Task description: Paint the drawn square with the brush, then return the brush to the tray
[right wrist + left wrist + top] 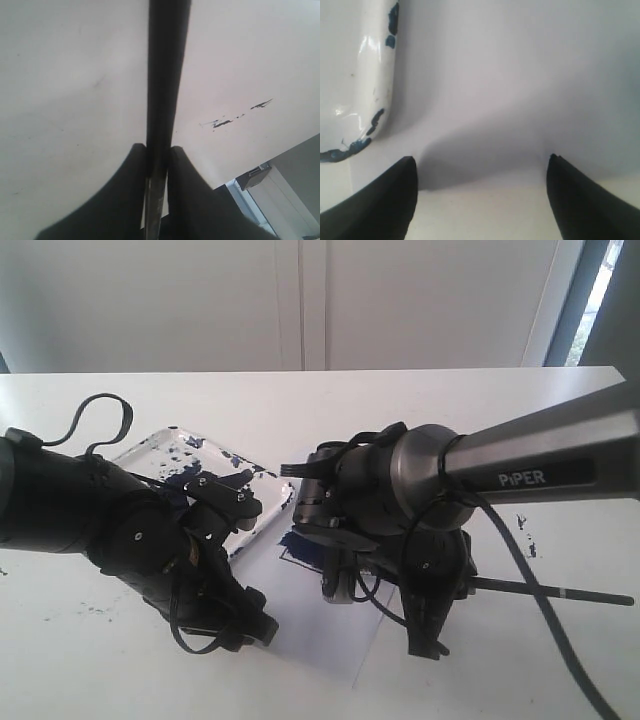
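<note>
The tray (150, 450), white and splattered with dark paint, lies at the left; its rim corner (375, 75) shows in the left wrist view. On the white paper (320, 625) beside it, the drawn square (298, 546) is smeared dark blue and partly hidden by my right arm. My right gripper (428, 640) points down, shut on the brush (165, 75), whose thin black handle (560, 592) sticks out to the right. The brush tip is hidden. My left gripper (481, 162) hangs open and empty over the paper's edge, near the tray corner (255, 625).
Dark paint specks (522, 523) mark the white table right of the arm, and they also show as flecks (235, 117) in the right wrist view. Small specks (95, 612) dot the table at the front left. A wall and window frame stand behind the table.
</note>
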Controlling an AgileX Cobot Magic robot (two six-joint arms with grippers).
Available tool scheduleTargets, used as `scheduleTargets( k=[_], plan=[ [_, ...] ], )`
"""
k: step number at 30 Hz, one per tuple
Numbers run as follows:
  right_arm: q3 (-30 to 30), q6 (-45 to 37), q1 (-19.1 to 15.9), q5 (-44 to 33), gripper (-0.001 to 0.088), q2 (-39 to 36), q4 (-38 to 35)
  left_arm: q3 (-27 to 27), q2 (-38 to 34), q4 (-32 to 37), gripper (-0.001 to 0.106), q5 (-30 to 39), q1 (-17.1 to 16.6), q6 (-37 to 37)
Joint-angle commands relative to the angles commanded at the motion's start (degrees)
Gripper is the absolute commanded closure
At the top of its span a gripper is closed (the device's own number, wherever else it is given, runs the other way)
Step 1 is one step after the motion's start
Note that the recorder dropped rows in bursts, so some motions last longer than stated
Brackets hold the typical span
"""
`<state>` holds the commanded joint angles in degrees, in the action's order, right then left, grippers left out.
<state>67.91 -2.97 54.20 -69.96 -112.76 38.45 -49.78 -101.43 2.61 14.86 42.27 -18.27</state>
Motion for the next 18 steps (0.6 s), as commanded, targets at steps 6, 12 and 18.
scheduleTargets(
  k=[6,12,18],
  plan=[
    [0.0,-0.1,-0.2,0.0,0.0868,0.0,-0.1,0.0,0.0,0.0,0.030,0.0,0.0,0.0],
    [0.0,-2.5,-0.2,0.0,0.0868,0.0,-5.8,0.0,0.0,0.0,0.030,0.0,0.0,-0.1],
    [0.0,-2.4,-0.2,0.0,0.0868,0.0,-5.9,0.0,0.0,0.0,0.030,0.1,0.0,-0.1]
  ],
)
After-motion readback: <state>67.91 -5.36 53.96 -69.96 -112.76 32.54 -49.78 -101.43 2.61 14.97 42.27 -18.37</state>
